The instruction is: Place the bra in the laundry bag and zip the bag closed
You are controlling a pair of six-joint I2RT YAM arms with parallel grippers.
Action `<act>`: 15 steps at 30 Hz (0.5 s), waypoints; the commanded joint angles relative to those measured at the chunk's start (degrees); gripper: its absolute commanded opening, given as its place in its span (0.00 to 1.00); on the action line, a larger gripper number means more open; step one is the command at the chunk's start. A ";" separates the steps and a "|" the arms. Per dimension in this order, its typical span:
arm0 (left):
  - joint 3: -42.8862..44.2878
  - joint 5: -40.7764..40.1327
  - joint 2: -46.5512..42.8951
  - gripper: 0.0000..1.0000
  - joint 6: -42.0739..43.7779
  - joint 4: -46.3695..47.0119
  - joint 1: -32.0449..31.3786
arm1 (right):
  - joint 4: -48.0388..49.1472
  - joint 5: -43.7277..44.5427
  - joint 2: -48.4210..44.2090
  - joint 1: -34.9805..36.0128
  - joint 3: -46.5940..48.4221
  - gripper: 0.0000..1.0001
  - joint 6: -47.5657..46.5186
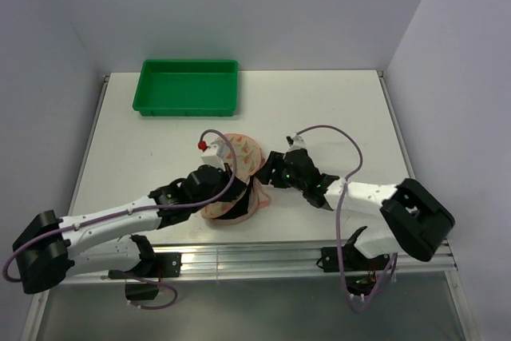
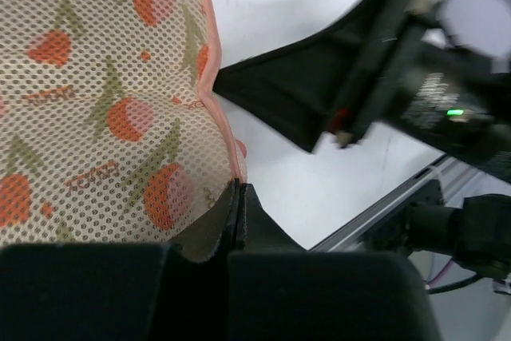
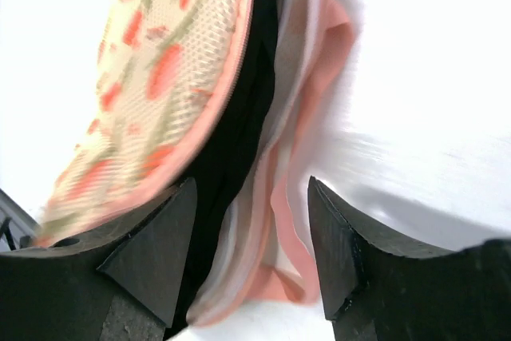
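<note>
The pale pink laundry bag with orange-and-green print lies open at the table's front middle. My left gripper is shut on the edge of its printed mesh top flap and holds the flap raised. The black bra lies inside between the flap and the lower half; in the right wrist view it shows as a dark band. My right gripper is open, its jaws straddling the bag's pink lower edge without pinching it.
A green plastic tray stands at the back left of the white table. The aluminium rail runs along the table's front edge, just below the bag. Walls close in on the left, back and right.
</note>
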 commanded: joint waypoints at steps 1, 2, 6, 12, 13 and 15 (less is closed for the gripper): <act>3.74 -2.55 4.17 0.00 0.44 6.98 -1.65 | -3.81 3.84 -7.74 -1.15 -2.08 0.65 -1.77; 4.01 -2.28 6.53 0.00 0.62 7.95 -1.74 | -6.00 4.54 -9.16 -1.24 -2.69 0.65 -2.56; 5.33 -0.61 12.95 0.00 -0.35 13.23 -2.10 | -10.67 7.71 -17.15 -1.24 -5.59 0.66 -3.18; 8.58 1.15 19.65 0.38 -0.35 15.53 -2.54 | -13.23 5.96 -27.53 -0.97 -9.72 0.81 -0.99; 8.84 0.10 18.95 0.48 0.17 14.65 -2.54 | -12.35 5.52 -29.02 -0.97 -10.94 0.83 0.41; 10.07 -3.76 15.70 0.74 2.81 11.23 -2.10 | -10.95 4.20 -29.91 -0.45 -12.09 0.87 2.09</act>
